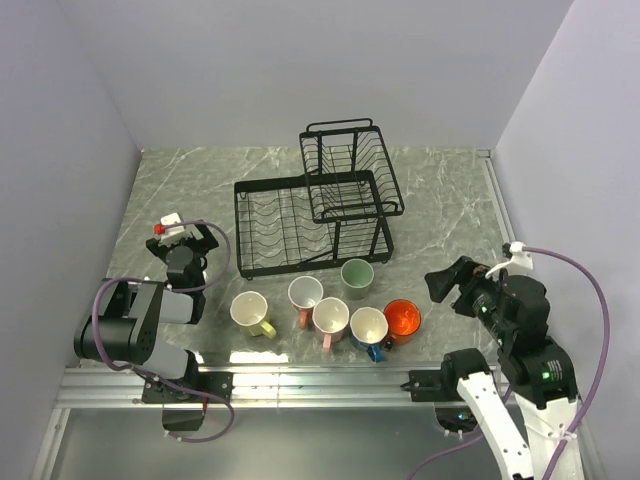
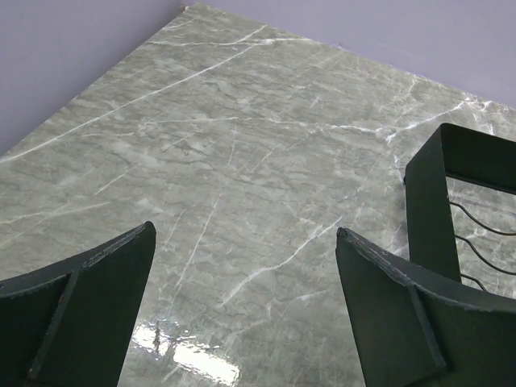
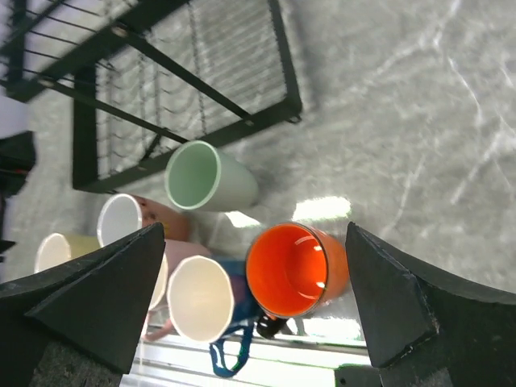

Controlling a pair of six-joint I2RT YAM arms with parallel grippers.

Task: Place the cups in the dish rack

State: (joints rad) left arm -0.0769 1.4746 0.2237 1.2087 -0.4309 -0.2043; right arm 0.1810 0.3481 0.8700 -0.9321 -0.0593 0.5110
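Spreading its fingers wide with nothing between them, the right end effector (image 3: 256, 232) pointed down toward the orange cup (image 3: 294, 270). The left end effector (image 2: 242, 242) was just as wide and just as empty, aimed at bare desk (image 2: 242, 121) beside a corner of the dish rack (image 1: 300, 215). All six cups (image 1: 330, 318) stood bunched on the desk just in front of the rack, outside it.

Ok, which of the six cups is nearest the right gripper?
The orange cup, at the cluster's right end and the only one orange inside; the other five sit further left.
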